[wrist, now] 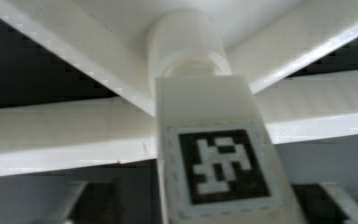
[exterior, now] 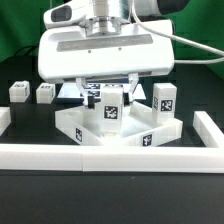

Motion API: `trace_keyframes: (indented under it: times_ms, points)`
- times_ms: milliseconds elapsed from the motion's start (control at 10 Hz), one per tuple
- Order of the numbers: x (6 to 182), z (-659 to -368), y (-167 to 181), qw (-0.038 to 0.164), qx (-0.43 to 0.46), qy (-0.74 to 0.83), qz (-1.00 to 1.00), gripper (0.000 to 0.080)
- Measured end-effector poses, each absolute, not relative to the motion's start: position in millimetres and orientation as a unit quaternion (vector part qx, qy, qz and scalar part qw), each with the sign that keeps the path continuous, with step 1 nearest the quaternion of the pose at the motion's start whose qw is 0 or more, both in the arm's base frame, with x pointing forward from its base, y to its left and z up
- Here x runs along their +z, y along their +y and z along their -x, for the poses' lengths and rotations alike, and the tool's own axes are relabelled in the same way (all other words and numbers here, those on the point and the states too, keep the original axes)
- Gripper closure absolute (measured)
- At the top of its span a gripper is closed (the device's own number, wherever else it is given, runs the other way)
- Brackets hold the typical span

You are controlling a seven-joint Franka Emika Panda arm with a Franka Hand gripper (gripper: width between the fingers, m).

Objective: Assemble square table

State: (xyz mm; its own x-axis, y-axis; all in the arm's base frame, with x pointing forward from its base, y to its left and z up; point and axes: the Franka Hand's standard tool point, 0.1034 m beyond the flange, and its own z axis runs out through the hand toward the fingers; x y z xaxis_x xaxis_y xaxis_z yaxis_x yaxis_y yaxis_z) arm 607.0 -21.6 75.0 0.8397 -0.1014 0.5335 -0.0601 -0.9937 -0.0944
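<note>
We find the square top (exterior: 72,124) lying flat in the middle of the scene, one corner toward the camera. It looks like stiff, light, smooth plastic that is best gripped across its raised rim. A leg (exterior: 110,107) stands upright on it directly under the gripper (exterior: 110,84), a second leg (exterior: 165,98) stands toward the exterior view's right, and two spare legs (exterior: 18,91) (exterior: 45,93) sit close together at the left. These small, rigid blocks look likely to slip unless pinched squarely across flat sides, and the fingers are opening, not clamping the leg (wrist: 208,130).

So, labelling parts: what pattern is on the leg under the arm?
White leg with a black-and-white tag; wrist view shows it best.
</note>
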Motion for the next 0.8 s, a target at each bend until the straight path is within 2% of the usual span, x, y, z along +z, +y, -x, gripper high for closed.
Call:
trace_keyframes:
  times_ms: [100,200,300,800]
  points:
    - [74.8,-606.9,-21.6,0.037,-0.28,0.042,0.958,0.0263]
    - [74.6,-606.7,-21.6,0.037,-0.28,0.042,0.958,0.0173]
    - [74.5,-606.6,-21.5,0.037,-0.279,0.042,0.959,0.0157]
    - [73.6,-606.1,-21.4,0.037,-0.279,0.042,0.959,0.015]
